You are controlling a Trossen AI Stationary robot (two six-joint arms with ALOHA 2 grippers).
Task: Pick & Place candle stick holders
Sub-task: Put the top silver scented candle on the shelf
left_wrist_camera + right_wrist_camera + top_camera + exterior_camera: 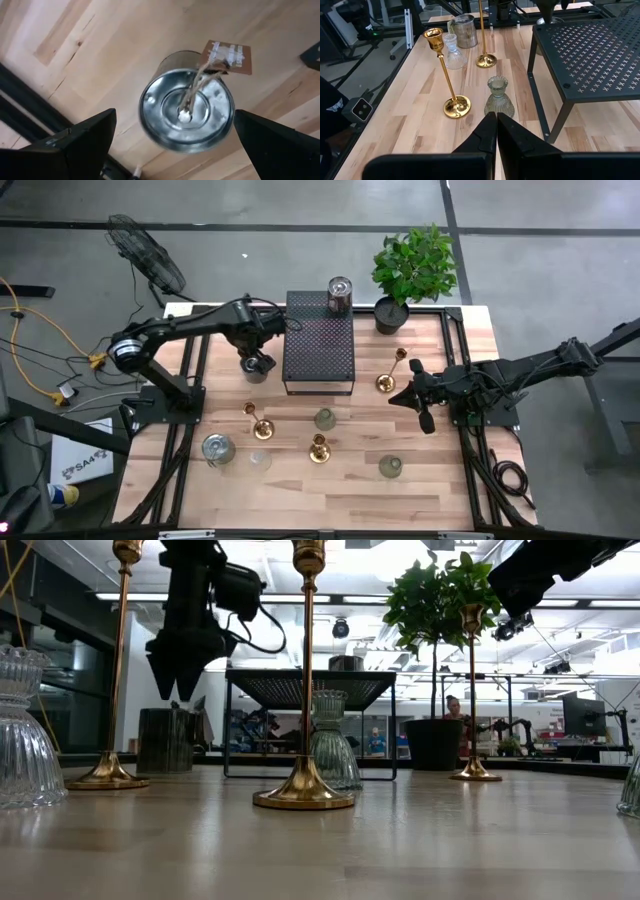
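Note:
A silvery tin cup [187, 107] with a twine wick and a brown tag stands upright on the table just left of the black perforated box [320, 345]. My left gripper [175, 120] hangs open above it, pointing down, a finger on either side and clear of it; it also shows in the high view [255, 366] and the low view [178, 680]. My right gripper [496, 122] is shut and empty at the table's right [424, 416]. Three brass holders [257, 420] [319, 448] [390, 375], glass cups [325, 419] [390, 467] [260, 461] and a silvery cup [217, 448] stand on the table.
A dark cup [340, 295] stands on the far end of the box. A potted green plant [410, 270] stands at the far right. Black frame rails [190, 380] run along the table's left and right sides. Bare wood [320, 500] lies along the near edge.

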